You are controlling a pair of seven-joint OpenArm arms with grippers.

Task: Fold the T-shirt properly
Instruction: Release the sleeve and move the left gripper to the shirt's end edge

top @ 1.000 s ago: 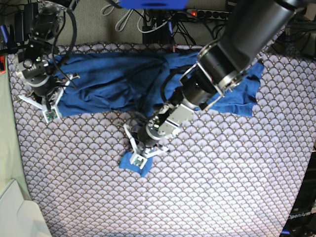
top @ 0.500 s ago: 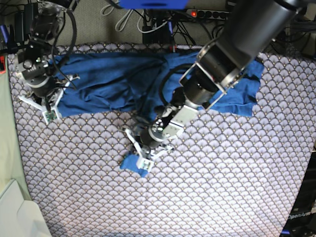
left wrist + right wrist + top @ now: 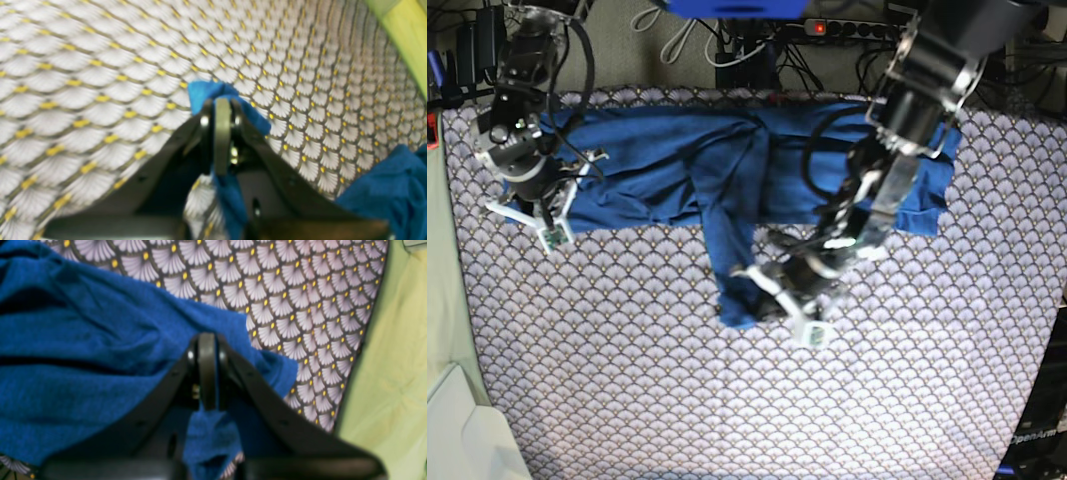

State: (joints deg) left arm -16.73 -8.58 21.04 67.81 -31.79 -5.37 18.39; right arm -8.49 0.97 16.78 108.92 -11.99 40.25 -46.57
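The blue T-shirt [image 3: 657, 160] lies crumpled across the far part of the patterned table, with one long sleeve [image 3: 732, 250] trailing toward the front. My left gripper [image 3: 767, 303] is shut on that sleeve's end. In the left wrist view the left gripper [image 3: 222, 103] has its jaws closed, and a tuft of blue fabric [image 3: 206, 90] sticks out past the tips. At the shirt's left edge, my right gripper [image 3: 539, 215] is also shut, but on nothing, above the cloth. The right wrist view shows this gripper [image 3: 206, 340] closed and empty above the T-shirt [image 3: 83, 350].
A scale-patterned cloth [image 3: 877, 400] covers the table. A pale green surface [image 3: 439, 300] borders it on the left, with a white box [image 3: 467, 430] at the front left corner. Cables and a power strip [image 3: 847, 28] run behind the far edge.
My left gripper has moved right with the sleeve end, and the sleeve now shows as a long strip. The left arm has swung right. The right gripper has shifted slightly right.
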